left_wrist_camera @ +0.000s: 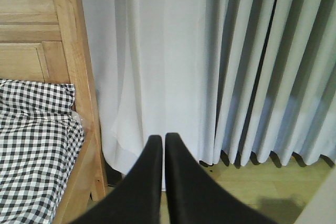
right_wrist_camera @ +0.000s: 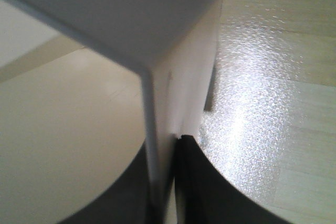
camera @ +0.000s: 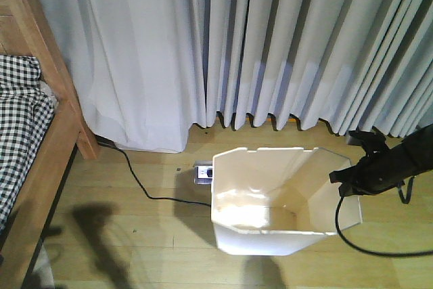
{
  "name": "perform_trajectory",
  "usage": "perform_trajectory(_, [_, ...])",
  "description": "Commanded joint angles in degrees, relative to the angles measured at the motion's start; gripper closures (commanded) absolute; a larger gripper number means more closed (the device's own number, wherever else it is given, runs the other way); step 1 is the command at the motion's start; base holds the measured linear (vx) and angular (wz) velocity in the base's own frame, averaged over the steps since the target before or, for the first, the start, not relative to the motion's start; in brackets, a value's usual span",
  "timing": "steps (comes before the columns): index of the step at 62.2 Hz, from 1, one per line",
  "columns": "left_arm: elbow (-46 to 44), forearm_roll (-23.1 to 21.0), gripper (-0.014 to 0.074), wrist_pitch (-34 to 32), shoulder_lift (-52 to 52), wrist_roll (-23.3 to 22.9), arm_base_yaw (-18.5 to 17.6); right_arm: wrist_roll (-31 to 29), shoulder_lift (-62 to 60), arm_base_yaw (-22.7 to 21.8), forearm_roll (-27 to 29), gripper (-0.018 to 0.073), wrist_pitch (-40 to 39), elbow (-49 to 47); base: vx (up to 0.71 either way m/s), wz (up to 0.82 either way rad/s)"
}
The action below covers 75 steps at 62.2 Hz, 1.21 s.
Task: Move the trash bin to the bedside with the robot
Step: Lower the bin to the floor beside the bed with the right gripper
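Front view: trash bin (camera: 257, 240) on floor, well right of bed (camera: 47, 133); right claw (camera: 345, 179) at right rim. Power strip (camera: 203, 171) and cable (camera: 135, 181) just left, across path to bed: risk of snagging, tipping.

Left wrist: left claw (left_wrist_camera: 160, 142) pressed together, empty, facing curtain (left_wrist_camera: 210, 51).

Right wrist: right claw (right_wrist_camera: 167, 142) pinching thin bin wall; likely to slip under drag.

A pale grey curtain (camera: 270, 45) hangs in deep folds down to a light wooden floor (camera: 135, 248), glossy where the light falls. Left of the curtain stands a bed (camera: 57, 133) with a light-brown wooden frame and black-and-white checked bedding (camera: 20, 113). Below the curtain's hem a black cable (camera: 132, 174) snakes across the boards near a white power strip (camera: 203, 171), and dark shadows lie further out.
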Motion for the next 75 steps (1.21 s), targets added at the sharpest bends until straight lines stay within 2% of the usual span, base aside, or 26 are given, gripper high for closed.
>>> perform_trajectory(1, [1.1, -0.1, 0.0602, -4.0, -0.8, -0.3, -0.3, 2.4, -0.6, -0.3, 2.7, 0.0561, 6.7, -4.3, 0.0, 0.0])
perform_trajectory(19, [1.1, -0.1, 0.0602, -4.0, -0.8, -0.3, -0.3, 2.9, 10.2, -0.3, 2.6, 0.0555, 8.9, -15.1, 0.0, 0.0])
perform_trajectory(31, [1.1, -0.1, 0.0602, -4.0, -0.8, -0.3, -0.3, 3.5, 15.7, -0.1, 0.0, 0.0548, 9.9, -21.8, 0.0, 0.0])
perform_trajectory(44, [1.1, -0.1, 0.0602, -4.0, -0.8, -0.3, -0.3, 8.2, 22.1, 1.5, -6.5, 0.0544, 11.3, -30.4, 0.0, 0.0])
perform_trajectory(50, [1.1, -0.1, 0.0602, -4.0, -0.8, -0.3, -0.3, 11.7, 25.1, 2.0, -7.2, 0.0541, 11.7, -34.2, 0.0, 0.0])
perform_trajectory(63, [1.1, -0.1, 0.0602, -4.0, -0.8, -0.3, -0.3, 13.6, 31.3, 3.9, -8.2, 0.0535, 14.9, -42.3, 0.0, 0.0])
perform_trajectory(75, [1.1, -0.1, 0.0602, -4.0, -0.8, -0.3, -0.3, 18.8, 35.1, 5.1, -11.6, 0.0526, 14.9, -47.2, 0.0, 0.0])
